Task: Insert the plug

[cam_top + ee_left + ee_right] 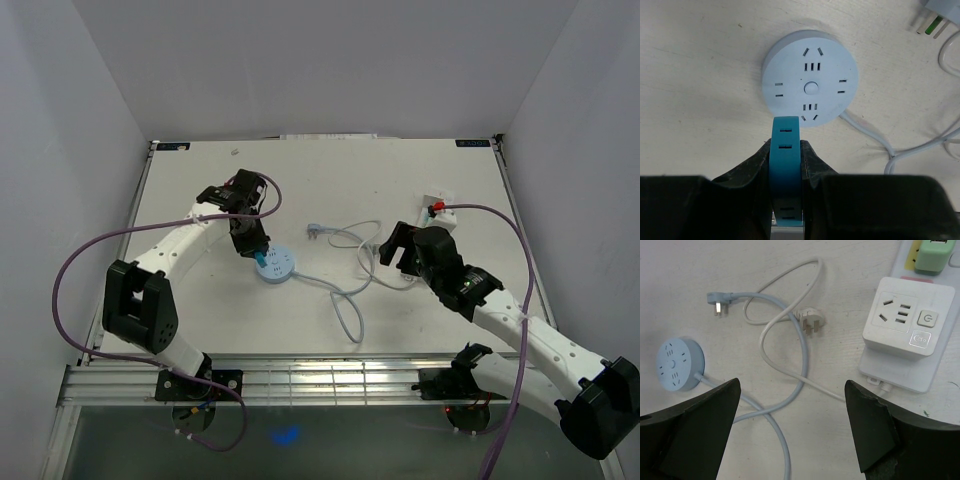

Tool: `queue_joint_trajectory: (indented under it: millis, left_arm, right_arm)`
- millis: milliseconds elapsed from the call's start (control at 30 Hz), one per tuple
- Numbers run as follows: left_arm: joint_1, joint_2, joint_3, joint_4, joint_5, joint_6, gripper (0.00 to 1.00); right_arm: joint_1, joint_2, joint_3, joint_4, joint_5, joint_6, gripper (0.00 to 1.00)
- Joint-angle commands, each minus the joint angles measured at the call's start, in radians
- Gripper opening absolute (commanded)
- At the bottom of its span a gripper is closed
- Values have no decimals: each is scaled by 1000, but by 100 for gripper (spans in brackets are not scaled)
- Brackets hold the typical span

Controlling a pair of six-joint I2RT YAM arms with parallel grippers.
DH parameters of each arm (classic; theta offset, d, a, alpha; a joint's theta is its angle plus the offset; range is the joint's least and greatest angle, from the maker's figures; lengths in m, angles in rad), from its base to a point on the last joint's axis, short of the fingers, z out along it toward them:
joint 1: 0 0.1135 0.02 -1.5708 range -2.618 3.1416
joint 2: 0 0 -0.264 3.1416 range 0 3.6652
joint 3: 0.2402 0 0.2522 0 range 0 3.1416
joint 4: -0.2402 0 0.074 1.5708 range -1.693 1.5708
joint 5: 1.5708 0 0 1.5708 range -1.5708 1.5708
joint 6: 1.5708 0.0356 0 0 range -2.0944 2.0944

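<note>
Left gripper (785,150) squeezes the blue plug (785,131) by the round socket (810,77); if it tilts, it could miss the holes. Right gripper (792,390) hangs spread wide, holding nothing.

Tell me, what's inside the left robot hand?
A blue adapter block, pinched in the left gripper, its tip by the round socket. The fingers cover its sides, and its underside is hidden, so no prongs show.

The left arm (175,250) and the right arm (545,342) have white shells with black joint blocks and black bases at the near edge of the surface (420,180). A purple cable (62,285) loops along each, and the pincer fingers (695,432) are black wedges.
</note>
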Motion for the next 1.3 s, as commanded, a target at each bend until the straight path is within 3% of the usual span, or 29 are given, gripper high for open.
queue_joint_trajectory:
  millis: [0,267,733,1267]
  left_arm:
    - [3,-23,20,-22,-42,-41,0]
    - [3,13,-5,0,-131,-39,0]
    - [3,122,-8,63,-93,-22,0]
    - [3,143,-22,81,-80,-18,0]
  right_arm:
    - [-5,-17,-8,48,19,3,89]
    - [-6,-18,-28,77,-5,-4,89]
    - [-6,-17,-31,79,1,-4,89]
    - [-6,-20,-34,82,3,10,89]
